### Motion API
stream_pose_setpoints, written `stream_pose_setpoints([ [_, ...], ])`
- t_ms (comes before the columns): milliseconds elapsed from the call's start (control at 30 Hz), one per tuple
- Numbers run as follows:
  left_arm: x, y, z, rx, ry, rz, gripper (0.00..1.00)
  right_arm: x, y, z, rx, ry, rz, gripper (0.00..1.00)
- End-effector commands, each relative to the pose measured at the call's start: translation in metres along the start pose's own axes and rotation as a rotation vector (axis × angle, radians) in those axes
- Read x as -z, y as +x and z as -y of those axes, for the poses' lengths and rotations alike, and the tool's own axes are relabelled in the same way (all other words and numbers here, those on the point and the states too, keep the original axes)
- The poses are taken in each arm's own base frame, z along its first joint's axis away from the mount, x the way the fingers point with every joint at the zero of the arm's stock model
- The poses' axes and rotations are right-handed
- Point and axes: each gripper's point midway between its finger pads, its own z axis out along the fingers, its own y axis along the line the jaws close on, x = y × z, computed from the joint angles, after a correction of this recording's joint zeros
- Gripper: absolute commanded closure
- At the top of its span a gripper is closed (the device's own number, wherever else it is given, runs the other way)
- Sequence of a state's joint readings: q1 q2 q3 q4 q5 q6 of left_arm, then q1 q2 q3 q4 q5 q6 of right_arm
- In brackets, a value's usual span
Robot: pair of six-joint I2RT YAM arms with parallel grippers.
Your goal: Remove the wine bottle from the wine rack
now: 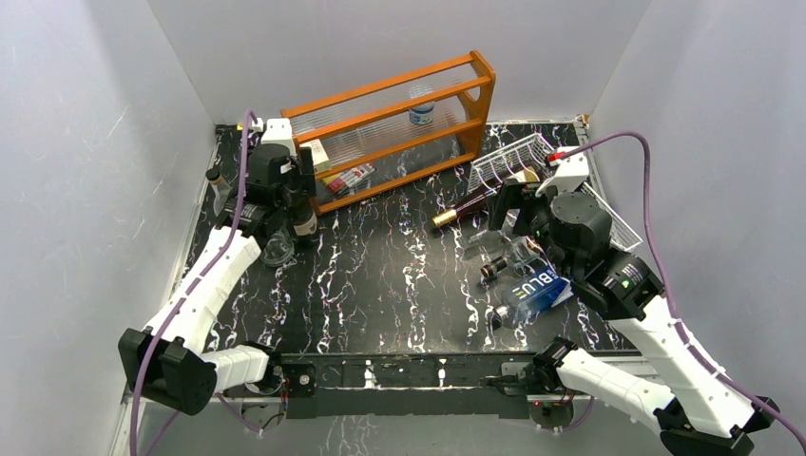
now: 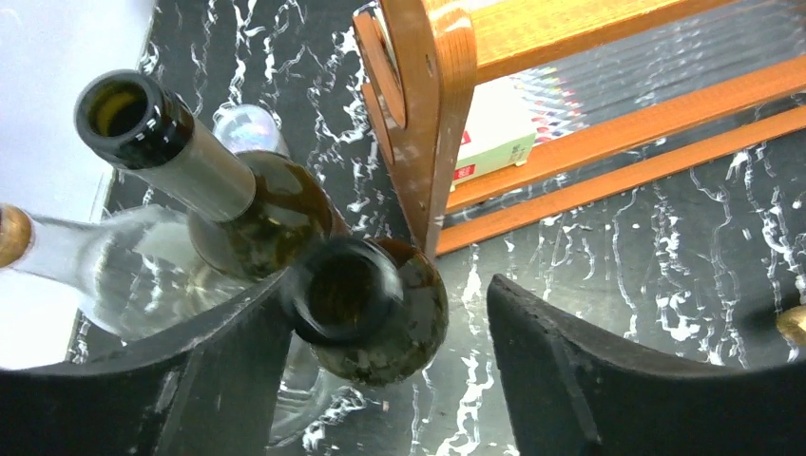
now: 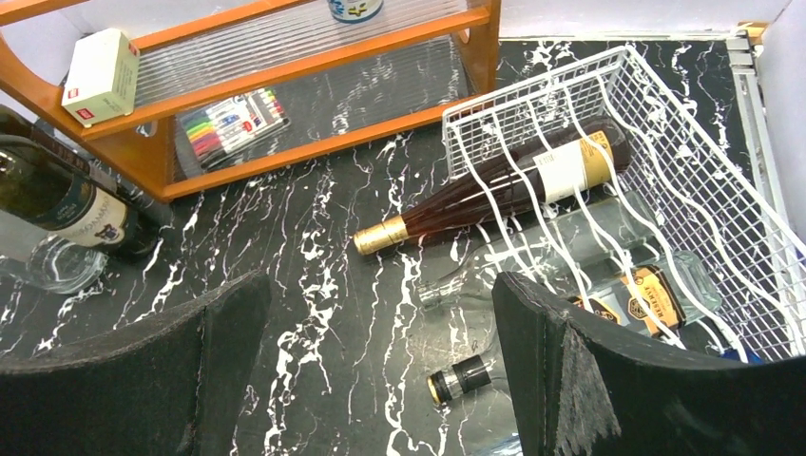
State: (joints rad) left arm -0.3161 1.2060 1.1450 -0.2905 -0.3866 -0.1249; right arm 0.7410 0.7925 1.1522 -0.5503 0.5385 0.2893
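Observation:
The white wire wine rack (image 3: 665,123) sits at the back right, also in the top view (image 1: 532,157). A dark red wine bottle (image 3: 494,195) with a gold foil cap lies in it, its neck sticking out onto the table (image 1: 461,211). Two clear bottles lie beside it in the rack. My right gripper (image 3: 380,361) is open and empty, hovering above the table just in front of the rack (image 1: 508,214). My left gripper (image 2: 390,351) is open at the far left (image 1: 302,204). An upright dark bottle's mouth (image 2: 347,294) stands between its jaws, against the left finger.
An orange wooden shelf (image 1: 399,123) holds a marker pack (image 3: 233,119) and a white box (image 3: 100,62). Upright bottles (image 2: 190,161) cluster by its left end. A black-capped clear bottle (image 3: 466,380) and a blue-labelled bottle (image 1: 537,285) lie near the right arm.

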Motion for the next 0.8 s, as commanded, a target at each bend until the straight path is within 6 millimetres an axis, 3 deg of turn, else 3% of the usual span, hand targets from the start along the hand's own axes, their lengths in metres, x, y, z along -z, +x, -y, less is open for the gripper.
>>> stream_pose_setpoints([
  [0,0.014,-0.03,-0.009,0.034,-0.019,0.102,0.18,0.006,-0.025,-0.01,-0.055,-0.049,0.063,0.02],
  [100,0.022,-0.038,-0.01,0.044,-0.011,0.109,0.02,0.001,-0.015,-0.016,-0.032,-0.064,0.016,0.02],
  [367,0.058,-0.066,0.002,0.072,0.119,0.145,0.02,-0.01,0.001,-0.013,0.022,-0.025,-0.053,0.02],
  [633,0.11,-0.093,0.055,0.061,0.506,0.229,0.02,-0.016,0.026,-0.009,0.055,-0.012,-0.115,0.02],
  [767,0.121,-0.092,0.086,0.049,0.696,0.228,0.02,-0.02,0.04,-0.007,0.113,-0.004,-0.165,0.02],
])
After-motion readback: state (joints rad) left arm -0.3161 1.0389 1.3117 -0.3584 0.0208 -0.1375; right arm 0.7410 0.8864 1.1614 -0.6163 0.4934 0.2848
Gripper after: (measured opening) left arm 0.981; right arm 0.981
